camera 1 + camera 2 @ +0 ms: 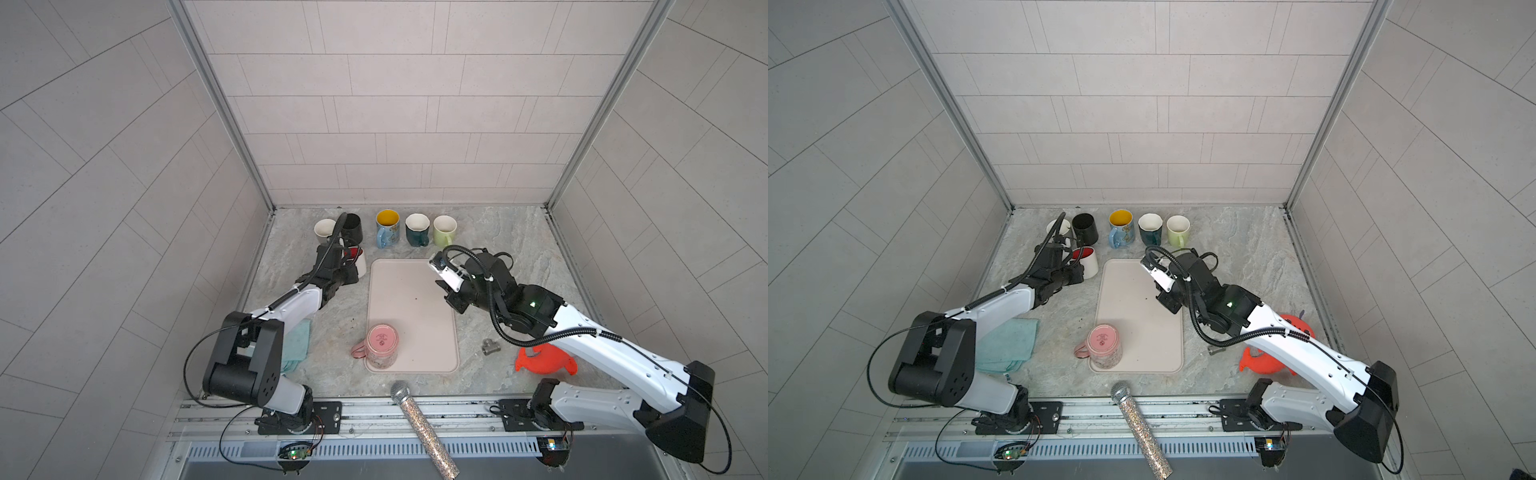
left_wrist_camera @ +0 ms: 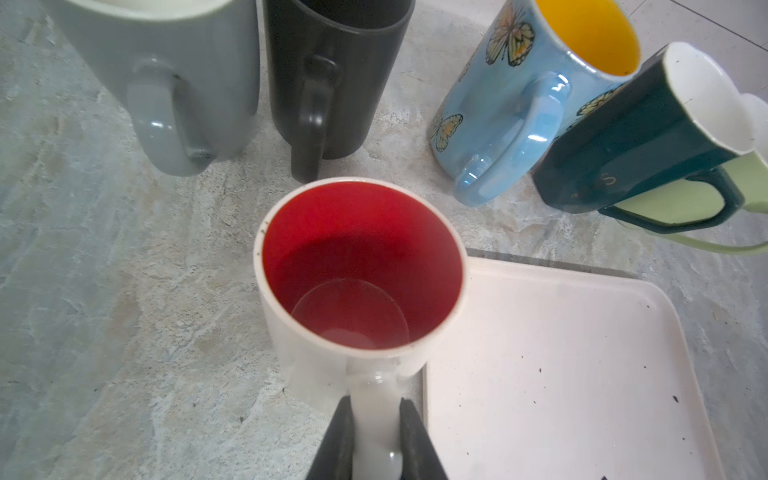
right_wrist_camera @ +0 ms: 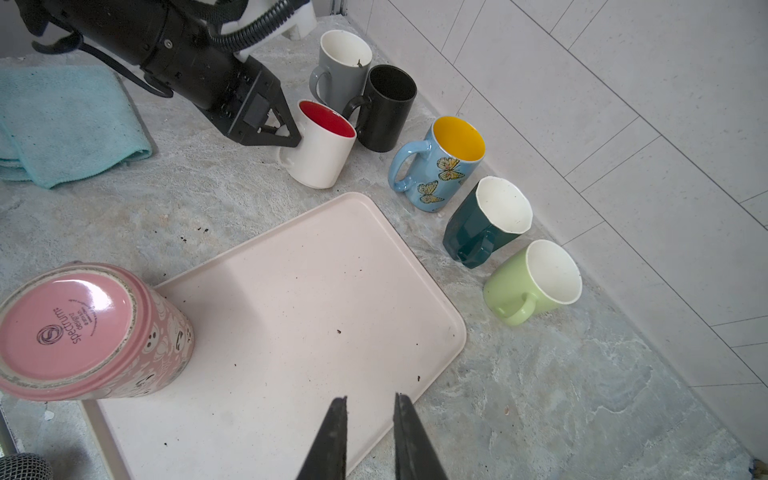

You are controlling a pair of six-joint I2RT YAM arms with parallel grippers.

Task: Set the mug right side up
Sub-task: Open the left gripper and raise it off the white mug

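We see the left claw clamped on the handle of the white mug with the red inside. The mug is mouth up, just beside the far left corner of the tray; we cannot tell whether it rests on the counter. The right claw hangs over the tray, jaws a little apart, nothing between them. A pink mug sits bottom up on the tray's near left corner.

Bright, even light; soft-edged shadows
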